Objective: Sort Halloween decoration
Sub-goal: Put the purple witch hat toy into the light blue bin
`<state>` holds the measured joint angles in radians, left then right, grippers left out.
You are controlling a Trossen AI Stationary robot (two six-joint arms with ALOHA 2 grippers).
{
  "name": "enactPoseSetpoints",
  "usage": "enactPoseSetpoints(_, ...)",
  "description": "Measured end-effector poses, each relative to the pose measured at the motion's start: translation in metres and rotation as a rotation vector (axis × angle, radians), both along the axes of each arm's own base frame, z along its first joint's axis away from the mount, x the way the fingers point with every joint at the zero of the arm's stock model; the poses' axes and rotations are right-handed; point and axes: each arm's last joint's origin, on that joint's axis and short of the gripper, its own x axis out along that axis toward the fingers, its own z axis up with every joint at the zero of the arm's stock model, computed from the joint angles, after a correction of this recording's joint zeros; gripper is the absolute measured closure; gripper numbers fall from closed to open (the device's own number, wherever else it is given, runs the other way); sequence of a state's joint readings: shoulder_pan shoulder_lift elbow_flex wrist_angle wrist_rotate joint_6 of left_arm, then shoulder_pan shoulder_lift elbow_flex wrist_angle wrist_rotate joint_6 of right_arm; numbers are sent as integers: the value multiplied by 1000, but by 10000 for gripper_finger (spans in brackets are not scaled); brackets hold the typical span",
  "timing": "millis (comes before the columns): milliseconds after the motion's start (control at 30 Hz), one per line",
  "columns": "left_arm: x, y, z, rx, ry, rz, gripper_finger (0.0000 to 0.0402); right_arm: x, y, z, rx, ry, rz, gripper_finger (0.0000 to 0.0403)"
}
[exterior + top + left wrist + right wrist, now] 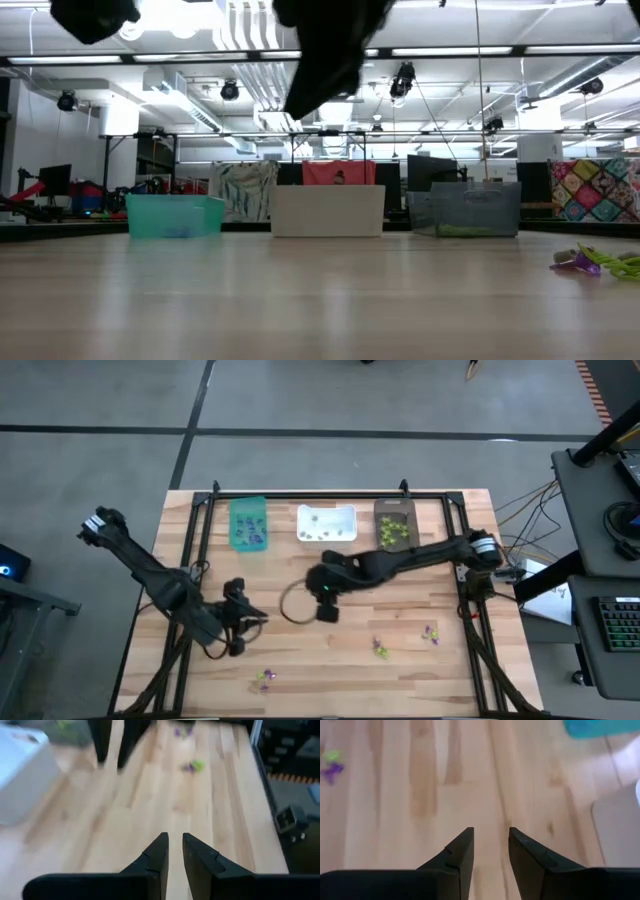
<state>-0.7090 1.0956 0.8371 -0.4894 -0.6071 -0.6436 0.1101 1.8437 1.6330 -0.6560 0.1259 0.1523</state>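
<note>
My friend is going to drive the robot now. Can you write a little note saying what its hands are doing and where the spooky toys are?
Left hand: over the near-left table, fingers slightly apart, nothing between them.
Right hand: above the middle of the wooden table, fingers parted, holding nothing.
Done: tiny plastic trinkets already lie in the teal rectangular bin, the white rectangular bin and the dark brown rectangular bin along the far edge.
Left: three small purple-and-green trinket clusters lie loose on the near side: near-left cluster, middle cluster, right cluster. Pick these up and sort them into the bins.
</note>
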Motion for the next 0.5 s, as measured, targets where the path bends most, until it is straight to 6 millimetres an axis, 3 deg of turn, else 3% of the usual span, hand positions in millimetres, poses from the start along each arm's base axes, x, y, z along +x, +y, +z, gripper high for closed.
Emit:
enactPoseSetpoints(267, 18, -26, -37, -134, 205, -45, 363, -48, 42, -2, 38, 25, 6, 293)
enactPoseSetpoints(500, 40, -60, -53, -173, 377, -67, 363, -73, 62, -6, 62, 48, 31, 298)
